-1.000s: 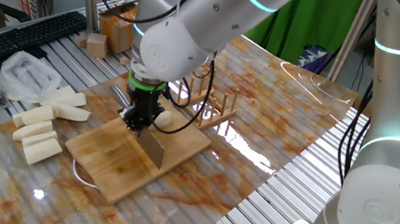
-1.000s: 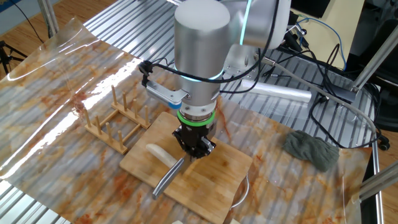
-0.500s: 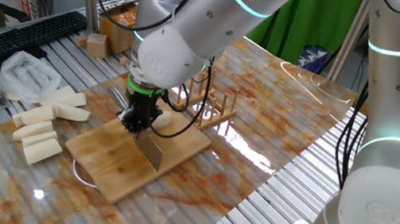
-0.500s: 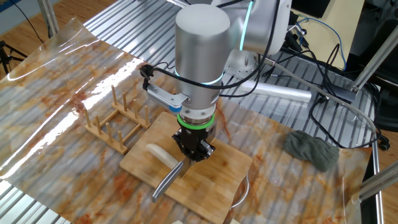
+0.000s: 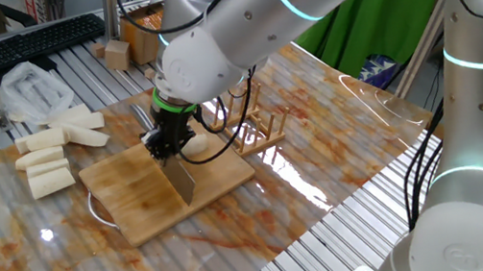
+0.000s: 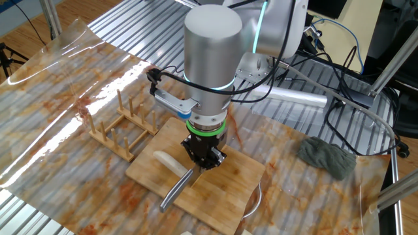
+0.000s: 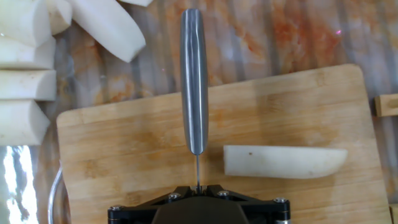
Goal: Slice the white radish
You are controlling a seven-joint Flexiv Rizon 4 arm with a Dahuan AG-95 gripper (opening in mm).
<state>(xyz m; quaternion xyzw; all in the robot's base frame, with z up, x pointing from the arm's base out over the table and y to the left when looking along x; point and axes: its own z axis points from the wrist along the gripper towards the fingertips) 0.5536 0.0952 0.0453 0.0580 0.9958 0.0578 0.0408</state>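
Surroundings, taken from the cutting board [image 5: 167, 188]: longer radish sticks [image 5: 46, 159] lie in a loose cluster off the board's far-left side, with a translucent plastic bag [image 5: 28, 87] behind them. A wooden peg rack [image 6: 123, 129] stands just beside the board's edge on the opposite side. A grey cloth [image 6: 328, 157] lies well apart from the board, and a keyboard [image 5: 32, 41] sits further back.

The gripper [image 6: 203, 156] hangs over the board's middle, jaws clamped narrow on the blade of a knife [image 7: 194, 78]. The knife's steel handle reaches away from the hand, across the board towards the radish sticks. Whether any edge touches the wood cannot be told.

The white radish [image 7: 284, 162] lies flat on the board, just beside the knife and on the peg-rack side of it, not touching it. Its long axis runs crosswise to the knife. The squared, cut end faces the knife; the tapered, rounded end points towards the rack. Nothing lies between knife and radish.
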